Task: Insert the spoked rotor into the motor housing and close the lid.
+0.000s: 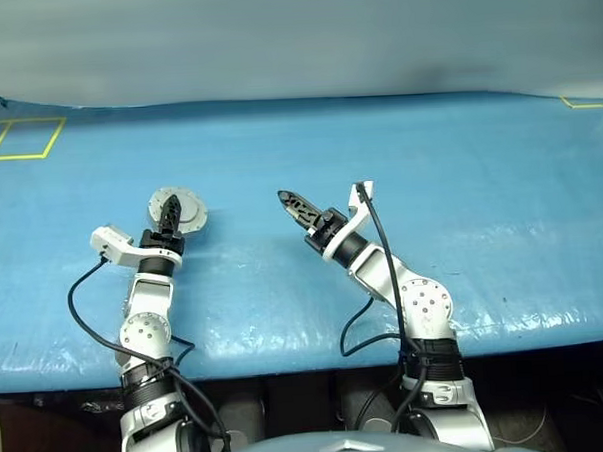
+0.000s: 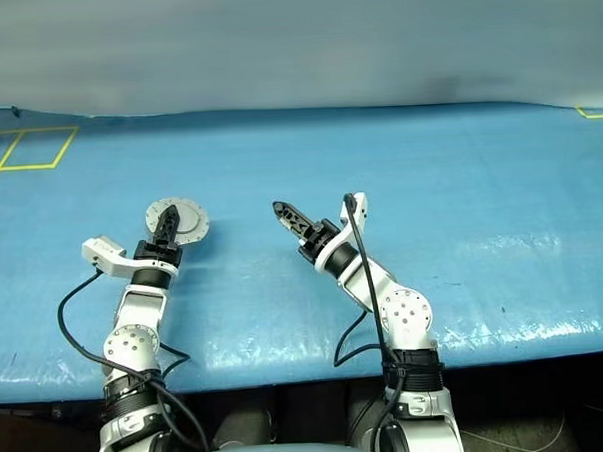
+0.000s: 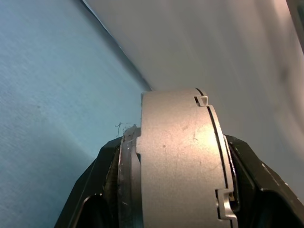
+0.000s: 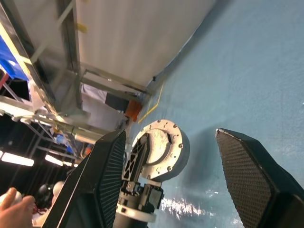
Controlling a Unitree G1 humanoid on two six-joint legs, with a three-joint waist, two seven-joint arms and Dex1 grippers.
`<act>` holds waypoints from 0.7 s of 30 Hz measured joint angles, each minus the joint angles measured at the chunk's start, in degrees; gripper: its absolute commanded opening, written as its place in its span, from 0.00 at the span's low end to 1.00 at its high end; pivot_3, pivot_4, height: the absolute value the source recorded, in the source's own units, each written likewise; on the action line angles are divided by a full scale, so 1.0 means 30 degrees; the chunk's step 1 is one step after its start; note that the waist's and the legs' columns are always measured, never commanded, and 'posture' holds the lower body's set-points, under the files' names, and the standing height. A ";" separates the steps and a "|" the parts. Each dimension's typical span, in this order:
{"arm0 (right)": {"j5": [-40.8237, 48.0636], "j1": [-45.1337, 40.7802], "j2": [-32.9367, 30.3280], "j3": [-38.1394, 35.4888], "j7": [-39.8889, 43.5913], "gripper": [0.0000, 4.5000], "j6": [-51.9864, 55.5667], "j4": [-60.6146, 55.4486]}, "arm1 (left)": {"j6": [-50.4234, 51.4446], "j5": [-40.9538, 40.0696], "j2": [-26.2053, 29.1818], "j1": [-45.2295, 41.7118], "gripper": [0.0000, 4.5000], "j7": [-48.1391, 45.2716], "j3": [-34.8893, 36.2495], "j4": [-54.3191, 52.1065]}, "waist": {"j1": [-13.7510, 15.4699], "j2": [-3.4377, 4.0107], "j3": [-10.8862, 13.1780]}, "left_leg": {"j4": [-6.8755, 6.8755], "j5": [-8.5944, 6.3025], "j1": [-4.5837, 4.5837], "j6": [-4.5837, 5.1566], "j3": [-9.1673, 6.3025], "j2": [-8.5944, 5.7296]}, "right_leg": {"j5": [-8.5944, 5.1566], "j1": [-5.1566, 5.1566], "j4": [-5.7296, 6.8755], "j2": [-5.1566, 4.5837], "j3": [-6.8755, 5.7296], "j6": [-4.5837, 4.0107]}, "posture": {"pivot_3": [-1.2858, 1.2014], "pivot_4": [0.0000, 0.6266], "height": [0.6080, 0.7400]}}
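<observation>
Two hands: left hand clamps motor housing edge-on; right hand open, empty.

Your two head views look forward and down from above both arms onto the blue plastic-covered desk, sharing nearly the same scene. Your left wrist view sits very close behind the round silver metal motor housing, seen edge-on between its own jaws. Your right wrist view looks out between its jaws across the desk toward the left gripper, sharing that housing.
</observation>
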 measured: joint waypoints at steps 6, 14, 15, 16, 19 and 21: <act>-0.0963 0.0100 -0.0011 0.0380 0.0704 0.71 -0.0032 -0.0280 | 0.0005 0.2131 0.0769 -0.0601 0.60 0.1212 -0.0571 0.0864 | 0.0065 -0.0002 -0.0002 | 0.0001 0.0000 0.0017 0.0000 -0.0005 0.0001 | 0.0020 0.0022 -0.0014 0.0002 0.0000 0.0009 | 0.52 0.24 1.00; -0.1476 0.0245 0.0000 0.0534 0.0923 0.72 0.0085 -0.0371 | -0.0766 0.3208 0.0981 -0.0256 0.55 0.1850 -0.0695 0.0503 | -0.0256 -0.0002 -0.0002 | 0.0002 0.0002 0.0047 -0.0003 0.0017 0.0033 | 0.0053 0.0022 -0.0013 0.0019 -0.0001 -0.0028 | 0.52 0.24 1.00; -0.1586 0.0244 -0.0017 0.0531 0.0928 0.72 0.0122 -0.0367 | -0.0823 0.3381 0.1151 -0.0125 0.55 0.1908 -0.0679 0.0362 | -0.0348 -0.0002 -0.0002 | 0.0000 0.0002 0.0046 -0.0003 0.0019 0.0038 | 0.0056 0.0018 -0.0012 0.0023 0.0000 -0.0032 | 0.52 0.24 1.00; -0.1642 0.0244 -0.0045 0.0525 0.0934 0.72 0.0188 -0.0366 | -0.0845 0.3531 0.1312 0.0056 0.55 0.1997 -0.0631 0.0121 | -0.0420 -0.0002 -0.0002 | -0.0003 0.0002 0.0045 -0.0003 0.0024 0.0044 | 0.0057 0.0011 -0.0011 0.0026 0.0001 -0.0034 | 0.52 0.24 1.00; -0.1878 0.0221 -0.0079 0.0514 0.0971 0.72 0.0425 -0.0281 | -0.0912 0.3791 0.1781 0.0527 0.55 0.2581 -0.0301 -0.0435 | -0.0451 -0.0002 -0.0002 | -0.0010 0.0001 0.0040 -0.0003 0.0023 0.0052 | 0.0060 0.0000 -0.0010 0.0032 -0.0003 -0.0044 | 0.52 0.24 1.00; -0.2032 0.0175 -0.0072 0.0539 0.1040 0.72 0.0461 -0.0154 | -0.0957 0.4081 0.2060 0.0721 0.55 0.2958 0.0179 -0.0643 | -0.0421 -0.0003 -0.0001 | -0.0007 0.0001 0.0036 -0.0003 0.0024 0.0049 | 0.0060 0.0004 -0.0013 0.0029 -0.0002 -0.0043 | 0.52 0.24 1.00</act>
